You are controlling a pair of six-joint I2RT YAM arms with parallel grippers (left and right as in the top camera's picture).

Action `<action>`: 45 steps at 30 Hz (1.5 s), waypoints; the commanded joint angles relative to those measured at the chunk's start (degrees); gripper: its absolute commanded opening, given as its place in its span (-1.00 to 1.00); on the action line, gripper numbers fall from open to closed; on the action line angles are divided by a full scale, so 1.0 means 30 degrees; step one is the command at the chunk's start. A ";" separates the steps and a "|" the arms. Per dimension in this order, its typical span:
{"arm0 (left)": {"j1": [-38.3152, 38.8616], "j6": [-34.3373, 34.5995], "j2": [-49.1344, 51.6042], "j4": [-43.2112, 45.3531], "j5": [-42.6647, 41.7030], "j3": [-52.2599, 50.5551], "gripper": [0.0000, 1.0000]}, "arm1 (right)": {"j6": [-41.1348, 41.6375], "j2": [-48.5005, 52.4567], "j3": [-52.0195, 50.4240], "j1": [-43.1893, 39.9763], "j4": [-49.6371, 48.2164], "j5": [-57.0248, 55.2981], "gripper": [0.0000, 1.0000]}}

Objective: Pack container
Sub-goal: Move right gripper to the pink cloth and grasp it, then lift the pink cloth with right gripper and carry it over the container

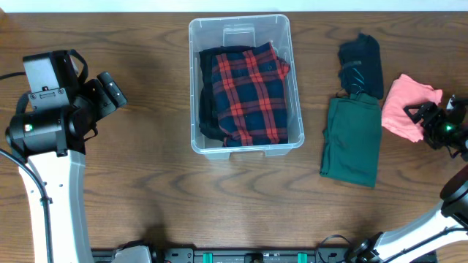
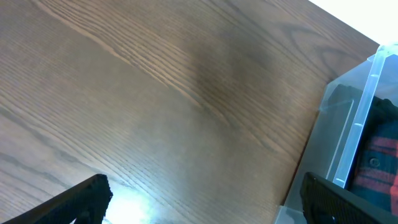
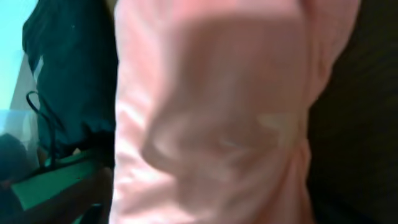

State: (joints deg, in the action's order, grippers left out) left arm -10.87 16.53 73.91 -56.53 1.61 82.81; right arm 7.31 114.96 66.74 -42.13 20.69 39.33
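Pincer of the left arm [image 1: 111,89] hovers released over the bench [image 1: 146,183], well left of the container, its two fingers [image 2: 87,196] spread wide. One container [image 1: 194,88] stands mid-bench. It holds one plaid garment [image 1: 252,95], red and navy, laid over one dark garment [image 1: 207,109]. A pale rectangle [image 1: 238,35] shows at its far end, too small to read. To its right, three pieces lie on the bench: one navy cloth [image 1: 363,62], one green cloth [image 1: 352,142] touching it, and one pink cloth [image 1: 401,102]. The right pincer [image 1: 423,117] sits at the pink cloth's edge. Pink fills its wrist view, and its fingers are still apart but closing.
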 commanded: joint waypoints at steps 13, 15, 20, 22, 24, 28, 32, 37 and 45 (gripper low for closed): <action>-0.0102 0.0095 0.0087 0.0000 0.0138 -0.0080 0.96 | 0.1508 0.0918 -0.0991 0.0226 0.0568 0.1923 -0.79; -0.0102 0.0095 0.0087 0.0000 0.0138 -0.0080 0.96 | 0.1741 0.0168 -0.0991 0.0226 0.0342 0.3191 -0.93; -0.0102 0.0095 0.0087 0.0000 0.0138 -0.0080 0.96 | 0.2004 -0.3162 -0.0991 0.0452 -0.0444 0.6339 -0.97; -0.0102 0.0095 0.0087 0.0000 0.0131 -0.0080 0.96 | 0.2011 -0.4903 -0.0991 0.0750 -0.0590 0.6783 -0.98; -0.0102 0.0095 0.0087 0.0000 0.0138 -0.0080 0.96 | 0.2186 -0.6725 -0.0991 0.1246 -0.0656 0.6841 -0.98; -0.0102 0.0095 0.0087 0.0000 0.0138 -0.0080 0.96 | 0.2951 -0.9872 -0.0991 0.2849 -0.1282 0.6841 -0.98; -0.0102 0.0095 0.0087 0.0000 0.0138 -0.0080 0.96 | 0.3657 -1.2182 -0.0991 0.5625 -0.2572 0.6834 -0.97; -0.0102 0.0095 0.0087 0.0000 0.0138 -0.0080 0.96 | 0.4211 -1.2903 -0.0998 0.9996 -0.4663 0.6819 -0.97; -0.0102 0.0095 0.0087 0.0000 0.0138 -0.0080 0.96 | 0.4306 -1.0848 -0.0998 1.6721 -0.7147 0.4233 -0.97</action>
State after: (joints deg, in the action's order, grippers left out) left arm -10.87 16.53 73.91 -56.53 1.72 82.78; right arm 19.20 79.99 63.26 3.88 0.36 55.02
